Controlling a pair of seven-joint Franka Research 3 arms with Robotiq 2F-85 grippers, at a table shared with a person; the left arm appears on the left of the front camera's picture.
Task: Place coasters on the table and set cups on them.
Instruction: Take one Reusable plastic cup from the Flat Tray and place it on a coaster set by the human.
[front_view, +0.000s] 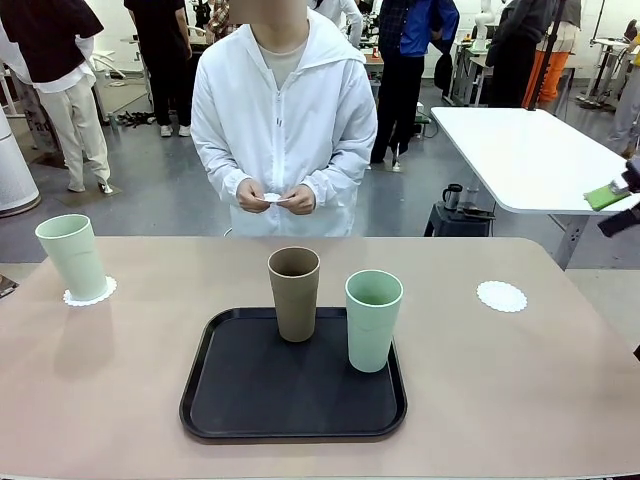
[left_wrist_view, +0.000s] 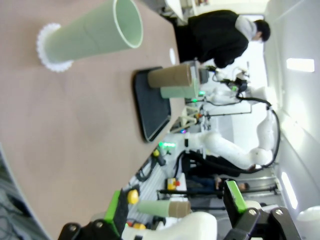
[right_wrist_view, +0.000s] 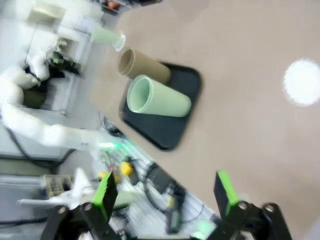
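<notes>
One mint cup (front_view: 72, 257) is sitting on a coaster (front_view: 90, 294) at the left end of the table (front_view: 520, 380), and a second coaster (front_view: 501, 296) is lying bare on the right. The brown cup (front_view: 294, 293) and the other mint cup (front_view: 373, 320) are standing on the black tray (front_view: 260, 395). The person's hands (front_view: 251, 195) are holding a third coaster (front_view: 272, 197). The left gripper (left_wrist_view: 175, 205) and right gripper (right_wrist_view: 165, 195) are both gaping wide, gripping nothing.
</notes>
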